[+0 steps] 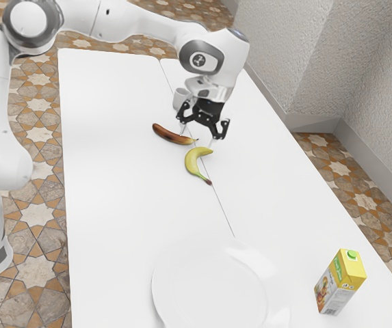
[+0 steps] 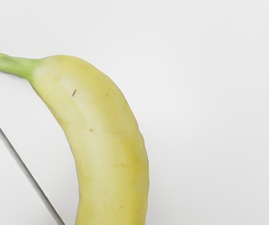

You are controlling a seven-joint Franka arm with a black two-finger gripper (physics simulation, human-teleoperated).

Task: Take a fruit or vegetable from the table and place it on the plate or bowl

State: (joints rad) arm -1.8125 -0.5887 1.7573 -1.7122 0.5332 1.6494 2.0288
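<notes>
The hand [image 1: 202, 130] is hovering released, grasping nothing, above the yellow banana [image 1: 197, 162] lying on the worktop [image 1: 113, 205]; grasping and transfer to the plate [image 1: 202, 294] are awaiting execution.

The white table [image 1: 113, 205] carries a brown banana [image 1: 172, 134], yellow banana [image 1: 197, 162], plate [image 1: 209, 290] and juice carton [image 1: 340, 281].

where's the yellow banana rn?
In the exterior view the yellow banana lies on the table by its centre seam, just under the open gripper, the brown banana close on the exterior view's left.
</notes>
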